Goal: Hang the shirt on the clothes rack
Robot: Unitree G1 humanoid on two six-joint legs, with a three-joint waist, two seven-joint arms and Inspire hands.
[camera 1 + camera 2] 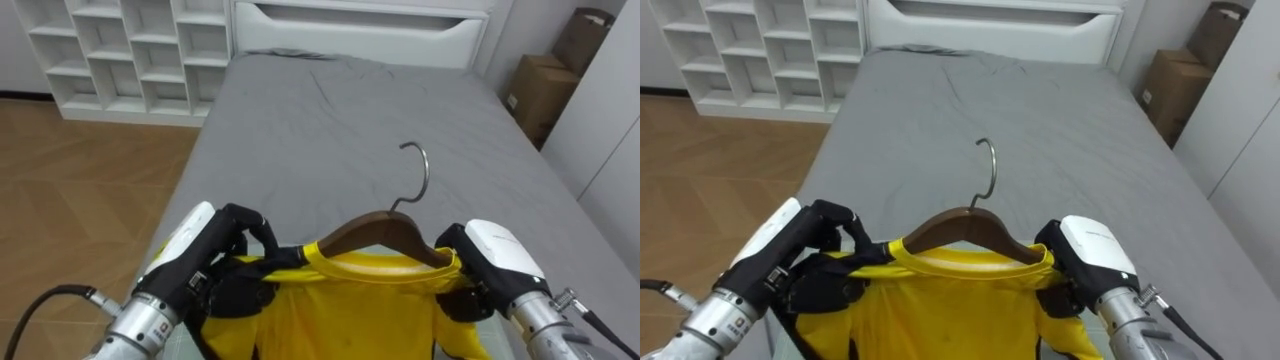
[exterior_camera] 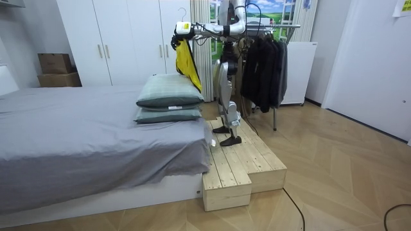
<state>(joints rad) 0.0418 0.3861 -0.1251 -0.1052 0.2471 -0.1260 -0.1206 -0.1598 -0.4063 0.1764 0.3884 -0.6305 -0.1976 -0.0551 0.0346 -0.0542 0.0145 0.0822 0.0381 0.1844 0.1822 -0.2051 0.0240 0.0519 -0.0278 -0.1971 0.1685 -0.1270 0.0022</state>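
Left hand [image 1: 232, 272], right hand [image 1: 485, 262]: fingers curled round shirt [image 1: 345, 325] shoulders on hanger [image 1: 385, 232], above bed [image 1: 330, 110]. Keep hanger level, hook [image 1: 421, 165] upright; turn gently toward rack [image 2: 277, 26] behind.

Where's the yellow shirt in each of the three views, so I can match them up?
Left eye view: yellow shirt at bottom centre, on the wooden hanger.
Right eye view: the shirt at bottom centre, slightly further left.
Room view: the shirt at upper centre, held up above the pillows.
Shared landmark: the grey bed, beyond the shirt in the eye views, left in the room view.
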